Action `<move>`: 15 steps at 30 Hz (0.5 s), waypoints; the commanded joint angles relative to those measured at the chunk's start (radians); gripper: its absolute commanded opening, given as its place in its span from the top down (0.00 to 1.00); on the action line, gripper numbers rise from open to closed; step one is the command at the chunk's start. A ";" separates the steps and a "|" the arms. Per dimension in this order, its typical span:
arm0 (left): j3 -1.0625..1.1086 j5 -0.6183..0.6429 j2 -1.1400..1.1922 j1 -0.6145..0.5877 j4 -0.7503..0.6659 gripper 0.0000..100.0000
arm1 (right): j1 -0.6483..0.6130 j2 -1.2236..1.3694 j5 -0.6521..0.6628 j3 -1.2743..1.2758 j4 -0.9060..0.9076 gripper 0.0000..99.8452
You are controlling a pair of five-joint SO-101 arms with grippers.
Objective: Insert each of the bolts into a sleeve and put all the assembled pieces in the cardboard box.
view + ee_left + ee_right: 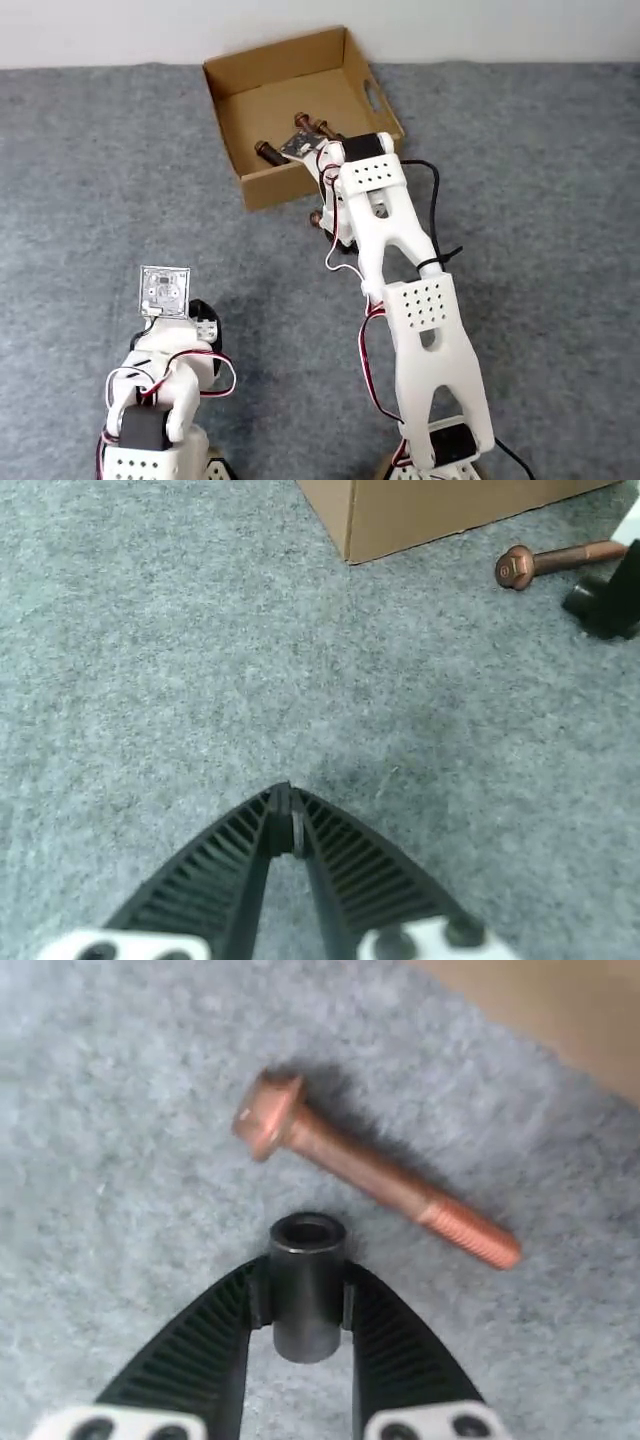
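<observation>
My right gripper (305, 1278) is shut on a short black sleeve (306, 1310), held upright with its open bore facing the wrist camera. Just beyond it a copper bolt (370, 1175) lies flat on the grey carpet, apart from the sleeve. From above, the bolt's head (316, 217) peeks out beside the right arm, just in front of the cardboard box (262, 185). Bolts in dark sleeves (268, 150) lie inside the box. My left gripper (290, 815) is shut and empty over bare carpet, well short of the bolt (560, 560).
Grey carpet covers the table. The box's front corner (400, 510) is beyond the left gripper. The left arm (165, 370) is folded back at the near left. The right arm (400, 260) stretches from the near edge up to the box front.
</observation>
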 commanded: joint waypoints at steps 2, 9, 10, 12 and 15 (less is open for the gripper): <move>-0.002 -0.003 -0.005 -0.003 -0.002 1.00 | -0.007 -0.054 -0.046 -0.149 0.054 0.99; -0.002 -0.003 -0.005 -0.003 -0.002 1.00 | -0.007 -0.051 -0.121 -0.307 0.042 0.99; -0.002 -0.003 -0.005 -0.003 -0.002 1.00 | -0.007 -0.050 -0.123 -0.322 0.027 0.99; -0.002 -0.003 -0.005 -0.003 -0.002 1.00 | -0.005 -0.047 -0.123 -0.334 -0.030 0.99; -0.002 -0.003 -0.005 -0.003 -0.002 1.00 | 0.008 -0.012 -0.123 -0.334 -0.150 0.99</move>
